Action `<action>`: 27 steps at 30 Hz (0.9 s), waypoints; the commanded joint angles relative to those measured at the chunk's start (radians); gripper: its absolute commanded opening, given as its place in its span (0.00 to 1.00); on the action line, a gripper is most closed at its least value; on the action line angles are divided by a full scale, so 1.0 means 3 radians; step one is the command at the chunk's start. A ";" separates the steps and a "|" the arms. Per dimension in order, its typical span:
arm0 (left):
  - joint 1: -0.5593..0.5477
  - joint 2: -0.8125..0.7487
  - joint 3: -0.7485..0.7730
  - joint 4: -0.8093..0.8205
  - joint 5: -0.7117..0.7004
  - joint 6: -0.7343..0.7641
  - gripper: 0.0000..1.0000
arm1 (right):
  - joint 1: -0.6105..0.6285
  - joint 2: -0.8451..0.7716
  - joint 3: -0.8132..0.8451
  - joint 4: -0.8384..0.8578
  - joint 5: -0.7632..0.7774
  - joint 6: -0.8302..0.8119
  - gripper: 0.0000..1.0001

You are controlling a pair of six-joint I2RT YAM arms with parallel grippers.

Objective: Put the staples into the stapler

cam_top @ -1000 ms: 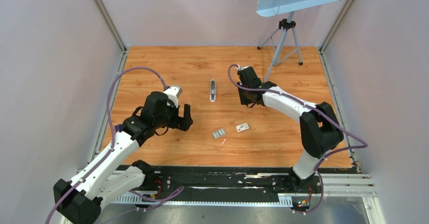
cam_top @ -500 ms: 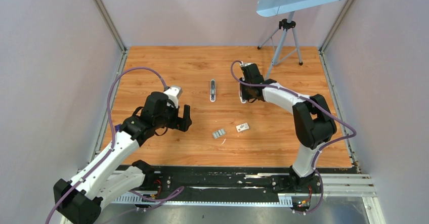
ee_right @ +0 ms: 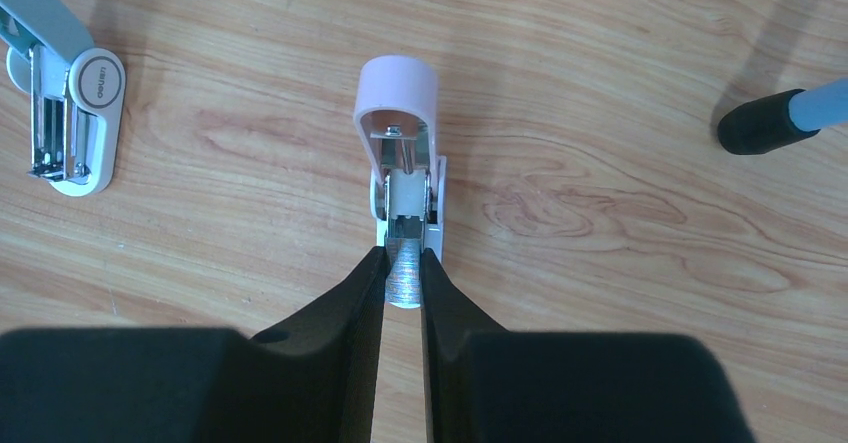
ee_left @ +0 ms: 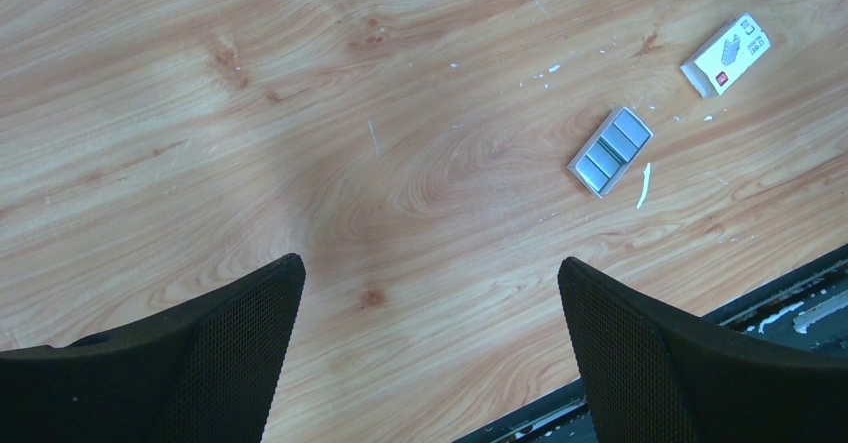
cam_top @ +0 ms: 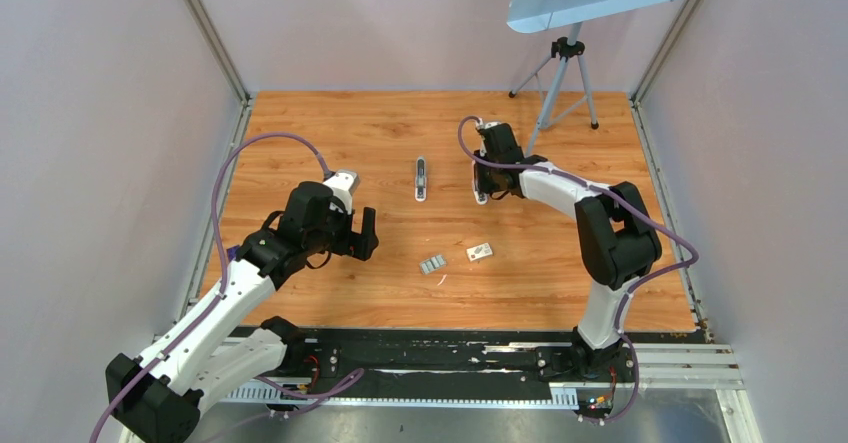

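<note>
Right gripper clamped on staples, strip tip at pink piece channel, stapler lying apart leftward, left gripper wide open above table.

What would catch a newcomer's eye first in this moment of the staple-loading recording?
First the right gripper, shut on a silvery strip of staples whose tip meets the channel of a small pink-capped piece, centre of the right wrist view. The pale blue stapler lies apart, untouched, just to the left. Then the left gripper, hanging open over the wooden tabletop, with a white tray of more strips ahead to its right.
</note>
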 commanded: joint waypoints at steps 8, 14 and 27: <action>-0.0012 -0.0026 0.0011 -0.0020 -0.0063 0.0040 1.00 | -0.0072 0.0108 0.0085 0.0058 -0.0156 -0.0009 0.20; -0.0012 -0.0027 0.0011 -0.0013 -0.0063 0.0035 1.00 | -0.0079 0.0135 0.0089 0.0064 -0.0151 -0.0008 0.19; -0.0011 -0.0035 0.0011 -0.0015 -0.0072 0.0035 1.00 | -0.0097 0.0171 0.0094 0.0078 -0.0150 -0.0021 0.19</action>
